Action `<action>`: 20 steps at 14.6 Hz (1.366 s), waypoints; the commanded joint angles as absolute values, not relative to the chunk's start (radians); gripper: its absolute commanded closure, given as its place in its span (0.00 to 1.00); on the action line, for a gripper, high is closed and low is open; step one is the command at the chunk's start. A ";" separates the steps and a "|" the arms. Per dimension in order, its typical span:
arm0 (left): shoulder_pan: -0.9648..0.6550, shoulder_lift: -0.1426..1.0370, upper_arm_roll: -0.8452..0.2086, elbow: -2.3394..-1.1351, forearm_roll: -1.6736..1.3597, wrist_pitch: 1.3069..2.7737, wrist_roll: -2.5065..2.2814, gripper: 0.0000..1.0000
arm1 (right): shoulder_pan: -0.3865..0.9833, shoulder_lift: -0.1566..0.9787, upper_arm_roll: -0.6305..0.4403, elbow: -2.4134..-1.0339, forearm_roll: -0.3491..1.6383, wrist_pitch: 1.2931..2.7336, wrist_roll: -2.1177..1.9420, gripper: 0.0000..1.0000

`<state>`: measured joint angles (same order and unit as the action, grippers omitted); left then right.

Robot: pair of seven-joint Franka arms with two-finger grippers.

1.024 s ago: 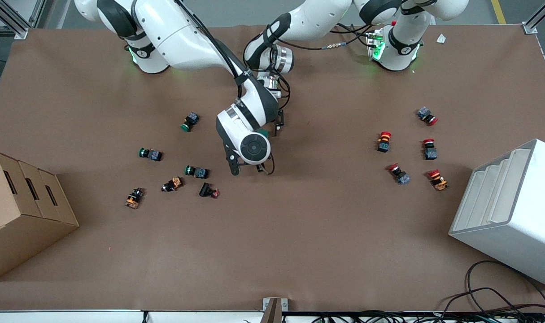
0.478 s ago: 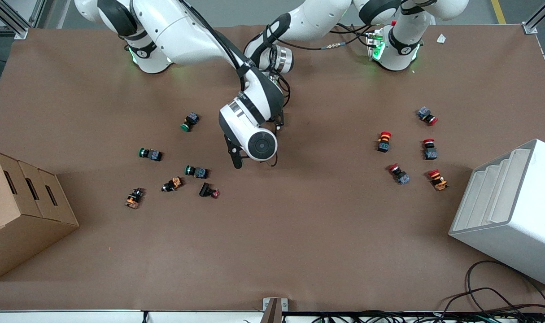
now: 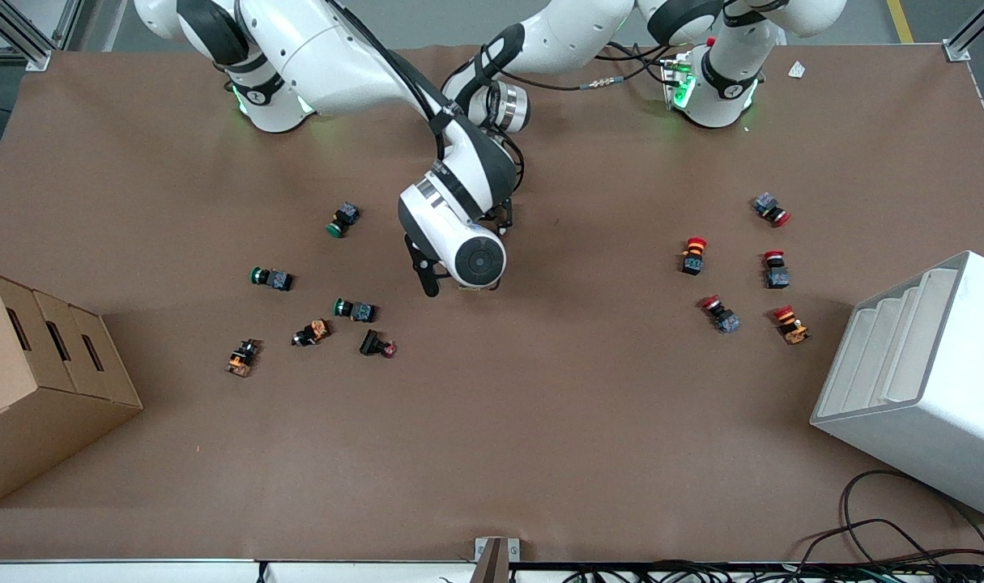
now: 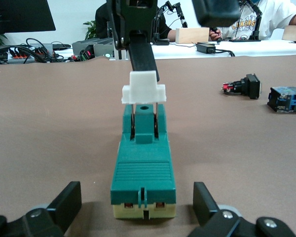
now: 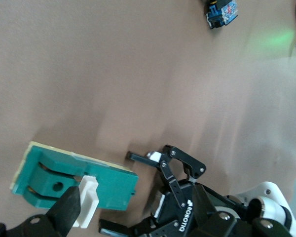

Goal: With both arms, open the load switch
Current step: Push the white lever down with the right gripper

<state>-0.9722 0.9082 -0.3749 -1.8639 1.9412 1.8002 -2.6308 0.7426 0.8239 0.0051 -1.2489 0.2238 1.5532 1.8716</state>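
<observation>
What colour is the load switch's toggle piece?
White toggle piece on the dark-green rectangular load switch; clearest in left wrist view.

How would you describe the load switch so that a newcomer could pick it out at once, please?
Look where the right arm and left arm meet over the brown table's middle. The load switch lies there between the left gripper's open fingers, the right gripper at its toggle end. Unlike the round-capped push buttons nearby, it is a long dark-green block with a white toggle.
</observation>
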 commanded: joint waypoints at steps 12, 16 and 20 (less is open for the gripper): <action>-0.977 0.969 -0.370 -1.838 1.950 1.793 -2.629 0.00 | 0.784 0.815 0.025 -1.361 0.212 1.597 1.861 0.00; -0.977 0.971 -0.370 -1.833 1.951 1.795 -2.629 0.00 | 0.787 0.812 0.025 -1.362 0.209 1.597 1.861 0.00; -0.977 0.968 -0.370 -1.836 1.950 1.792 -2.620 0.00 | 0.747 0.758 0.018 -1.348 0.203 1.580 1.800 0.00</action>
